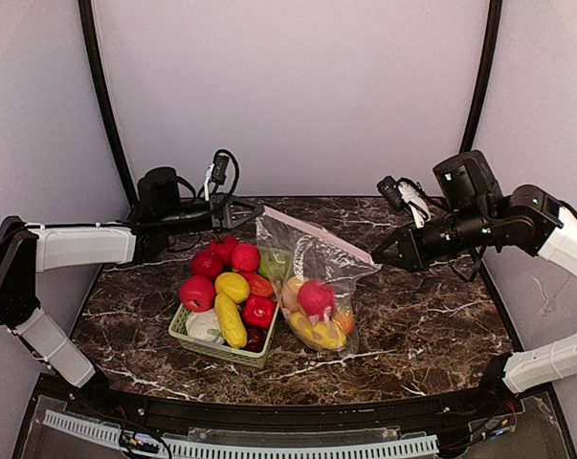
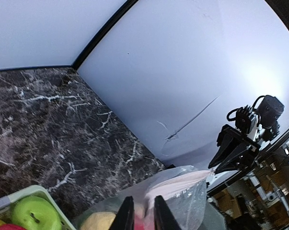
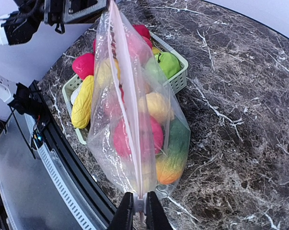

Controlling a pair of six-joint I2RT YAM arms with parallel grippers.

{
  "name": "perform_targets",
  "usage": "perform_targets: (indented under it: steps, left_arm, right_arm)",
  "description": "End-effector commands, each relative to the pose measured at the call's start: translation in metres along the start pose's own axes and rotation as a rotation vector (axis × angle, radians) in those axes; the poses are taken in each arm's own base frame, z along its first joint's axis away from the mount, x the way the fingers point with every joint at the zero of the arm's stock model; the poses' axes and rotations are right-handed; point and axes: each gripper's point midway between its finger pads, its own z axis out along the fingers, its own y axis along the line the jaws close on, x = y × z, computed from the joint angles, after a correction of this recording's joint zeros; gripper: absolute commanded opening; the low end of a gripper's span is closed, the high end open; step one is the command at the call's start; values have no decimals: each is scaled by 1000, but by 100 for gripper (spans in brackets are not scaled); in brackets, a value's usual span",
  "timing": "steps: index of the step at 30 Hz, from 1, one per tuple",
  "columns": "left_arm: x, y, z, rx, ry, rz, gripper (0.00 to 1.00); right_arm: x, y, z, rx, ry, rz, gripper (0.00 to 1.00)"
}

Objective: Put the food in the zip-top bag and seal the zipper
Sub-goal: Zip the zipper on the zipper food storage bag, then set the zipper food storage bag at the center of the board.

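Top external view: the zip-top bag [image 1: 319, 263] stands near the centre of the table [image 1: 432, 325], with its pink zipper [image 1: 312, 234] stretched taut from 10 o'clock to 3 o'clock between the two arms. The left gripper [image 1: 257, 212] is clamped on the strip's 10 o'clock end. The right gripper [image 1: 374, 256] pinches the opposite end, and the right wrist view shows its jaws tight on it. Food [image 1: 316, 298] lies in the bottom of the bag: red, yellow and orange pieces. More fruit [image 1: 233, 287] fills the pale green basket [image 1: 221, 352], which touches the bag at its 9 o'clock. I cannot tell whether the strip is sealed along its length.
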Motion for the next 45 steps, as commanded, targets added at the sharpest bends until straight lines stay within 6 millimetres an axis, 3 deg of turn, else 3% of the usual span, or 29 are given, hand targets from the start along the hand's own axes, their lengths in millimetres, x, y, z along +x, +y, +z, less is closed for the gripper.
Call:
perform_targets:
  steps: [1, 2, 3, 4, 10, 18, 24, 30, 33, 36, 40, 45]
  left_arm:
    - [-22, -11, -13, 11, -62, 49, 35]
    - [-22, -14, -14, 16, -61, 52, 44]
    - [-22, -15, -15, 16, -58, 57, 58]
    - [-22, -19, -18, 7, -55, 75, 74]
    - [-19, -20, -24, -34, -39, 103, 83]
    - [-15, -22, -29, -51, -25, 120, 85]
    - [-8, -41, -26, -1, 15, 184, 85]
    - [12, -52, -4, 14, 121, 231, 87]
    - [15, -53, 5, 26, 133, 225, 84]
    - [16, -53, 10, 33, 133, 216, 73]
    - [15, -54, 12, 32, 128, 217, 66]
    - [8, -59, 7, -23, 101, 294, 71]
  right_arm:
    - [8, -4, 1, 6, 30, 12, 29]
    - [7, -3, 1, 2, 26, 10, 41]
    - [6, -3, 1, 1, 22, 8, 49]
    - [2, -2, 0, -3, 5, 2, 65]
    - [-9, -3, -6, 16, -50, -6, 86]
    - [-21, -3, -6, 21, -92, -8, 91]
    - [-6, 2, 1, -33, -48, -4, 78]
    - [9, 10, 16, -110, 7, 4, 74]
    - [10, 11, 23, -126, 20, 2, 59]
    - [6, 21, 24, -180, 9, -8, 34]
    - [3, 24, 22, -188, -9, -24, 1]
    - [-6, 32, 14, -208, -60, -63, 0]
